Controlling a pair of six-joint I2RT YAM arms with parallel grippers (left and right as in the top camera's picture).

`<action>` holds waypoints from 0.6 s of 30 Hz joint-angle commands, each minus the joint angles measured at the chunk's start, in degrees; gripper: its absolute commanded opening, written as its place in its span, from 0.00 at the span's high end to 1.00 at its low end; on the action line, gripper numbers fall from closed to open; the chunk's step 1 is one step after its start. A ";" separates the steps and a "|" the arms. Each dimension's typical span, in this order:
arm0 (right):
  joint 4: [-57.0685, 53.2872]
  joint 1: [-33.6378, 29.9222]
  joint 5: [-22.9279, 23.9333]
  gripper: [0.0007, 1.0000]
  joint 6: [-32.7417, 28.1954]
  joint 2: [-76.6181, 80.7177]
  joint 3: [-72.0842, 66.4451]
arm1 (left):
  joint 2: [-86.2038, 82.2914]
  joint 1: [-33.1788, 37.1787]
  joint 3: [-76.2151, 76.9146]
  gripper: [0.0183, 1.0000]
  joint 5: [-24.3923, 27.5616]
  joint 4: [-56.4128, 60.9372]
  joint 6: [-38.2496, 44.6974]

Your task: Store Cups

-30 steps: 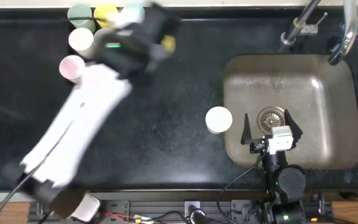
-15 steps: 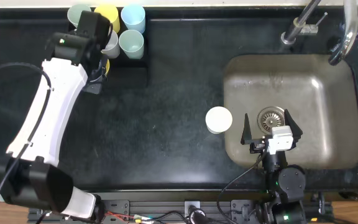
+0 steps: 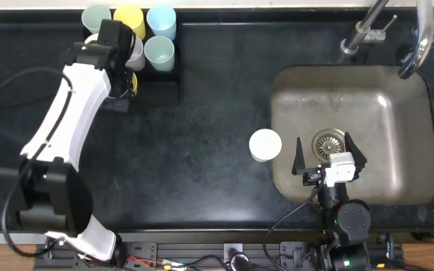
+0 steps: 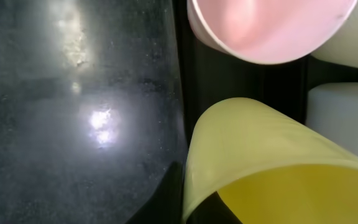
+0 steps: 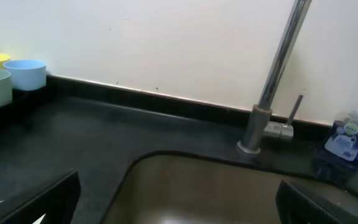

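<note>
My left gripper (image 3: 123,81) is over the left end of the black cup rack (image 3: 164,84) at the counter's back left, shut on a yellow cup (image 4: 260,155) by its wall. In the left wrist view the left gripper (image 4: 188,210) has a dark finger (image 4: 166,199) outside the cup's rim. Just beyond the held cup are a pink cup (image 4: 266,25) and a white cup (image 4: 347,118). A lone white cup (image 3: 265,144) stands on the counter by the sink's left rim. My right gripper (image 3: 328,153) hangs open over the sink (image 3: 398,98).
The rack also holds a light green cup (image 3: 96,15), another yellow cup (image 3: 129,15), a blue cup (image 3: 161,16) and a teal cup (image 3: 159,51). A tap (image 5: 272,81) and a soap bottle (image 5: 347,140) stand behind the sink.
My left arm has swung left from over the rack's right end and settled over its left end, now covering the pink and white cups. The right arm has not moved.
</note>
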 commanded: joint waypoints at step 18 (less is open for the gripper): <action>0.28 -0.33 0.26 0.00 0.00 -0.55 -0.76 | 6.08 0.81 -0.37 0.97 0.02 4.81 -1.03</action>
